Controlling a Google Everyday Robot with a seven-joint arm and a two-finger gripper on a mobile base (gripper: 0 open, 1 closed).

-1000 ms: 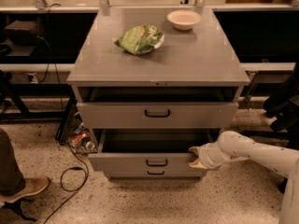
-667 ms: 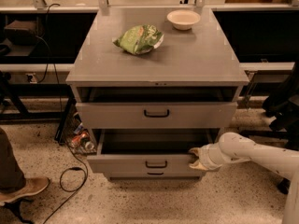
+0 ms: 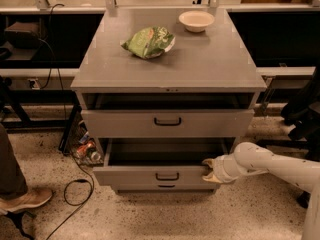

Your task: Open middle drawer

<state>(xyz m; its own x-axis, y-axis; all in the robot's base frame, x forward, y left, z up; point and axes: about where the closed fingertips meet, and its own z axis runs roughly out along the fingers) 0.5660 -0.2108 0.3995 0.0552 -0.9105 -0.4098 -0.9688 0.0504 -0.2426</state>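
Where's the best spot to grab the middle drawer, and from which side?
Probably its small black bar handle, centred on the flat front, approached straight from the front: it is the only part sticking out. The gripper is instead at the middle drawer's right top edge.

Carrying on the grey bench [image 3: 215, 69] a crumpled green bag [image 3: 148, 42] left of centre and a pale bowl [image 3: 196, 20] at rear right, apart. Holding the pincer [image 3: 209, 170] below, at the right end of the middle drawer [image 3: 131, 177].
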